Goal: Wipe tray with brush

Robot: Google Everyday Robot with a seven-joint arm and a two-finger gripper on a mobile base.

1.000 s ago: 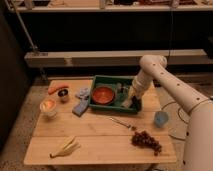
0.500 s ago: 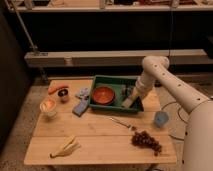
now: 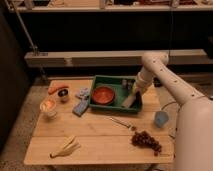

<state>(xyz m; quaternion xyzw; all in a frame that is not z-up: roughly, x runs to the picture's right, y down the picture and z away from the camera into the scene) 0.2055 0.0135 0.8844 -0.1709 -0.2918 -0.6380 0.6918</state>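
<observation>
Camera view shows the gripper (image 3: 134, 93) above the right end of the tray (image 3: 111, 80), shut and not holding the brush (image 3: 130, 102), which lies on the tray floor beside the red bowl (image 3: 103, 95).

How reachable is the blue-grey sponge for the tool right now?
Probably reachable. The tool is above the right end of the tray, by the brush; the sponge lies uncovered on the table just left of the tray. The red bowl and tray rim sit between, so it must pass over them.
</observation>
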